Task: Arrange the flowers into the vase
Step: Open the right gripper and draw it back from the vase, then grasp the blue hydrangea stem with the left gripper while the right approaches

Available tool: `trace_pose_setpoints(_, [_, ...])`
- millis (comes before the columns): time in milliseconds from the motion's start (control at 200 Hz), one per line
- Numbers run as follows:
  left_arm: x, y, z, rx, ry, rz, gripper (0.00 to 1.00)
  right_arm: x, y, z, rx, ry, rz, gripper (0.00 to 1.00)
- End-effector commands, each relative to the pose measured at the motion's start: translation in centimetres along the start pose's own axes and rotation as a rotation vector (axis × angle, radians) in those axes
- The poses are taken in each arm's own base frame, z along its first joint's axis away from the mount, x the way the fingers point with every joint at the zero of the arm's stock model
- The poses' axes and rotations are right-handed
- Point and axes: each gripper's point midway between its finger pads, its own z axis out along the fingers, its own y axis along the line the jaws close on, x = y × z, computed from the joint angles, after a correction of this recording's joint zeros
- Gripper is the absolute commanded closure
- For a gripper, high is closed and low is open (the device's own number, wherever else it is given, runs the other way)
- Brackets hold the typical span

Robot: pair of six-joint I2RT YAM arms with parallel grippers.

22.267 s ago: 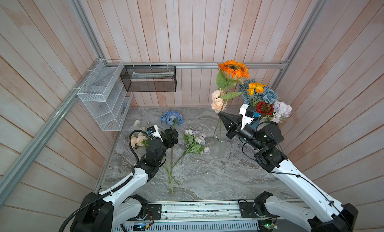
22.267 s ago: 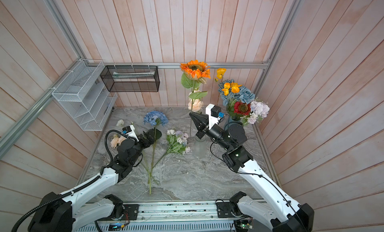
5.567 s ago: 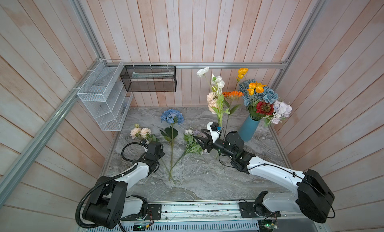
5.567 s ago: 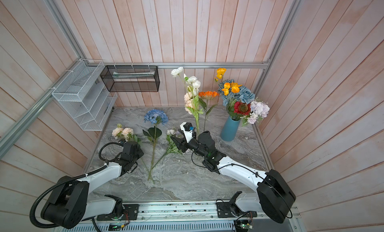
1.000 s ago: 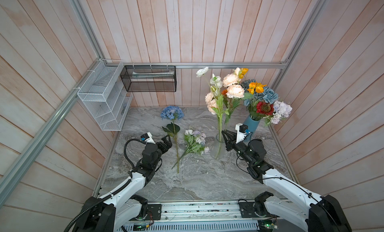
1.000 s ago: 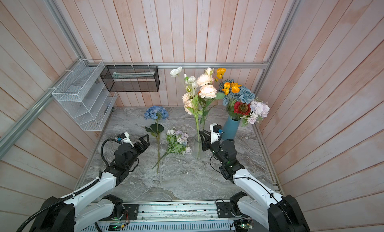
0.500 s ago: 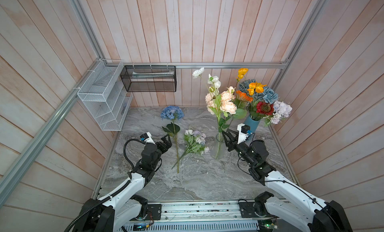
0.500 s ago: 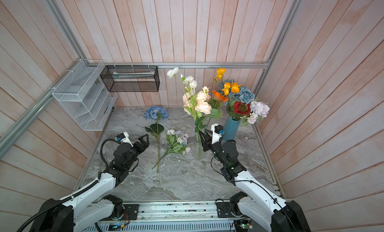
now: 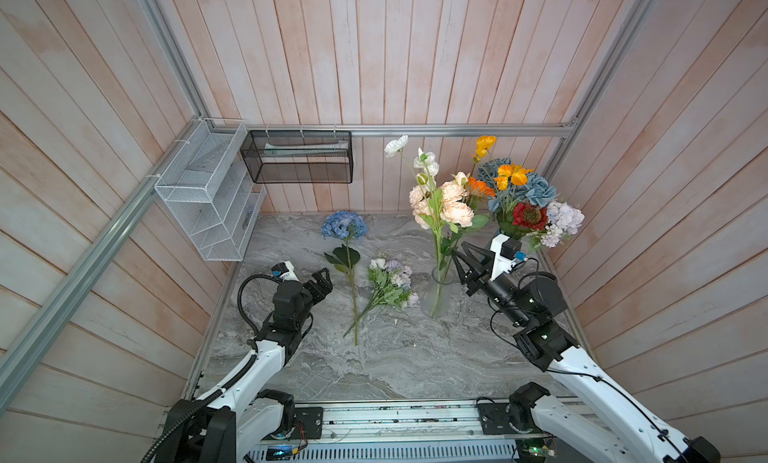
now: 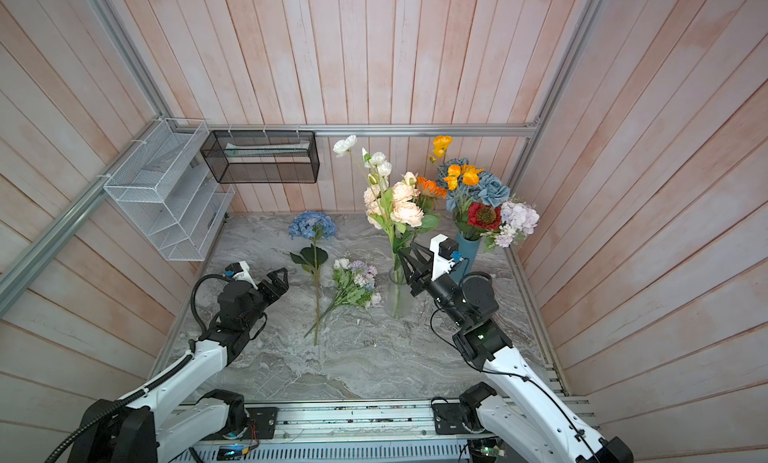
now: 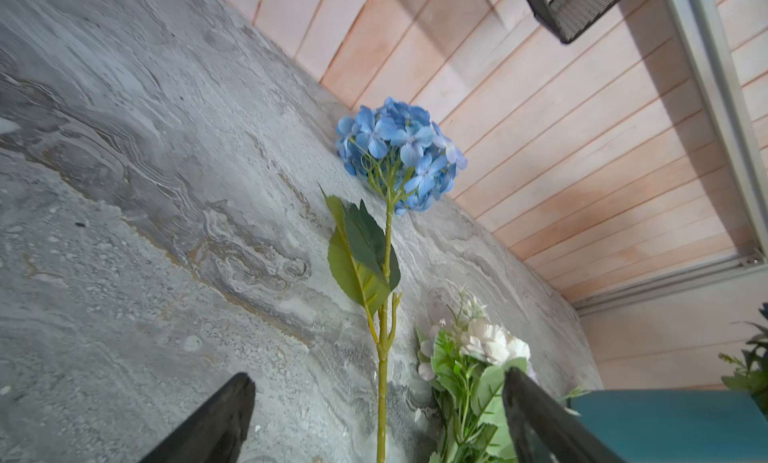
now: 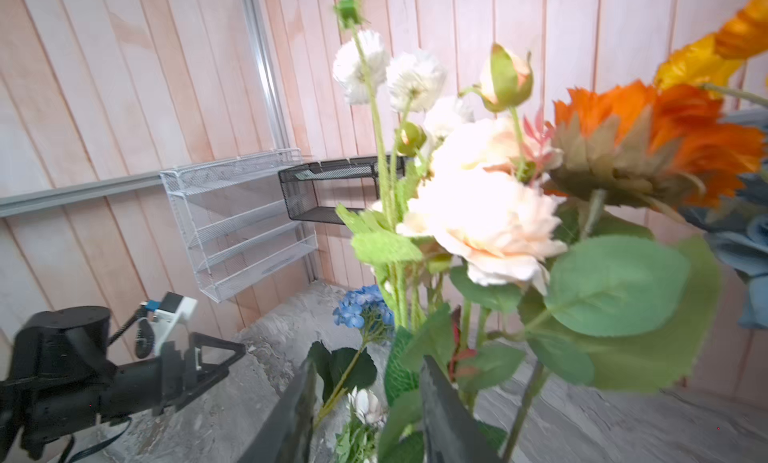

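Two changes | peach roses (image 9: 456, 213) lower in vase (image 9: 437, 301) | right hand (image 9: 459, 249) loosened

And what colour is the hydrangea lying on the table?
Blue; the hydrangea shows best in the left wrist view.

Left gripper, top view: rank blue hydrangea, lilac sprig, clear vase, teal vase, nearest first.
1. blue hydrangea: lying beside the left gripper.
2. lilac sprig: lying mid-table.
3. clear vase: right of centre.
4. teal vase: far right, back.
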Motion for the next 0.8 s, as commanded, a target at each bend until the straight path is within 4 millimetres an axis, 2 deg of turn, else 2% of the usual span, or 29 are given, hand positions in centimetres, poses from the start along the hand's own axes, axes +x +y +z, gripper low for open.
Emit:
trace_pose_setpoints(0, [1.7,-1.1,0.5,0.055,0.113,0.050,0.10,-0.7,2.6,0.5,-0.101,0.000,0.000,0.59])
trace_pose_setpoints(175, [4.6,-0.3,1.0,0.041,0.230,0.064,0.11,0.7,5.4,2.7,-0.187,0.021,0.011,0.58])
trace_pose_setpoints(320, [7.0,-0.4,1.1,0.043,0.295,0.077,0.12,3.4,6.9,5.1,-0.230,0.065,0.048,0.56])
trace_pose_setpoints(580, [10.1,-0.7,2.7,0.007,0.384,0.146,0.28,9.3,6.8,8.5,-0.204,0.178,0.108,0.54])
trace_pose_setpoints(795, [11.7,-0.9,4.9,-0.022,0.434,0.180,0.36,12.5,6.4,9.5,-0.189,0.251,0.128,0.53])
